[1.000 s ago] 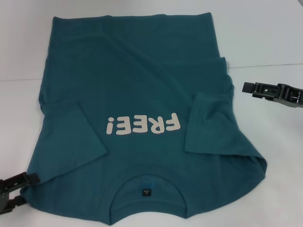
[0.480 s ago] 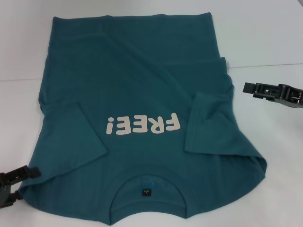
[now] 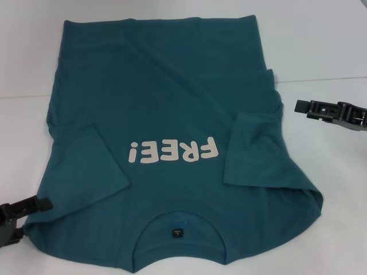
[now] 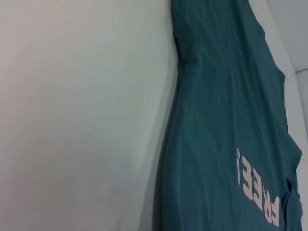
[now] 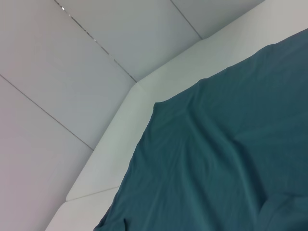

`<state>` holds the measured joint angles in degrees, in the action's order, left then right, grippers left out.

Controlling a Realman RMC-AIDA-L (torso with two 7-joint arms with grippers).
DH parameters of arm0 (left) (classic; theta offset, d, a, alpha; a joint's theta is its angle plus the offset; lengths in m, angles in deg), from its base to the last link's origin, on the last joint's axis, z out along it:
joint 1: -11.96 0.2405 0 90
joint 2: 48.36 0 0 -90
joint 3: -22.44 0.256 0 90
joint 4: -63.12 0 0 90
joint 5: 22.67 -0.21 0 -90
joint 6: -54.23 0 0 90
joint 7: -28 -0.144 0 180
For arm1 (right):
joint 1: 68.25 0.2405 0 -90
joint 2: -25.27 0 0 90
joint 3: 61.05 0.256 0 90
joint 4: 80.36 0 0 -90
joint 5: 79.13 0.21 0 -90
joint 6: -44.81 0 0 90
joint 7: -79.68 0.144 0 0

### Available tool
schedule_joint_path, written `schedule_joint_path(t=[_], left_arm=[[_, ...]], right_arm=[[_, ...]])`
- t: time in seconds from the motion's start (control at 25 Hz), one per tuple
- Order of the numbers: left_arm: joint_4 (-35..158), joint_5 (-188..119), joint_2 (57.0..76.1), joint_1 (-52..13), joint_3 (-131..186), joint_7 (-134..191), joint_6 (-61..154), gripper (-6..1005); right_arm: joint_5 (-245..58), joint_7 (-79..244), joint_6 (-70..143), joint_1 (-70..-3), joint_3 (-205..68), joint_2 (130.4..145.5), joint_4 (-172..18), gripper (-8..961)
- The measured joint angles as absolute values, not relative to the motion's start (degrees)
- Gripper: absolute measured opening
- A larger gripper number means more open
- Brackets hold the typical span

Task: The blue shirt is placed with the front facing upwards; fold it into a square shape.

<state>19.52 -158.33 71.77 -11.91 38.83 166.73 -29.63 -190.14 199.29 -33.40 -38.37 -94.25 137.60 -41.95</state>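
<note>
Teal shirt [image 3: 172, 132] unchanged; left gripper [image 3: 23, 211], open, has edged toward its shoulder; right gripper [image 3: 307, 107], finger state indiscernible.

Cut off by the head view's edges: left hand [image 3: 17, 220], right hand [image 3: 321, 110]. Too small to read: neck label [image 3: 178, 232].

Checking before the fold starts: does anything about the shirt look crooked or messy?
Slightly. The blue shirt lies askew on the table, both sleeves already tucked inward, fabric bunched at its right edge. No damage shows.
</note>
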Motion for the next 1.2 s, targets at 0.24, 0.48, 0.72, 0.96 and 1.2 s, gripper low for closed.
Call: schedule_joint_path(t=[0.24, 0.48, 0.72, 0.96, 1.2], left_arm=[[19.17, -158.67, 71.69, -11.88, 39.09, 167.24, -29.86, 859], [19.3, -159.02, 71.66, -11.95, 38.99, 167.31, -29.62, 650], [19.27, -159.07, 71.65, -12.02, 39.03, 166.89, -29.81, 413], [19.18, -158.68, 71.53, -12.14, 38.86, 166.74, -29.94, 146], [19.49, -156.25, 71.4, -12.33, 38.49, 165.54, -30.59, 40]], right_arm=[[-190.14, 199.29, -33.45, -38.36, -93.86, 137.6, -41.95, 670], [-190.14, 199.29, -33.43, -38.37, -93.74, 137.53, -41.95, 669], [-190.14, 199.29, -33.41, -38.37, -93.72, 137.61, -41.95, 669], [-190.13, 199.46, -33.48, -38.36, -92.79, 137.64, -41.98, 669], [-190.14, 199.66, -34.14, -38.35, -90.54, 137.06, -43.28, 671]])
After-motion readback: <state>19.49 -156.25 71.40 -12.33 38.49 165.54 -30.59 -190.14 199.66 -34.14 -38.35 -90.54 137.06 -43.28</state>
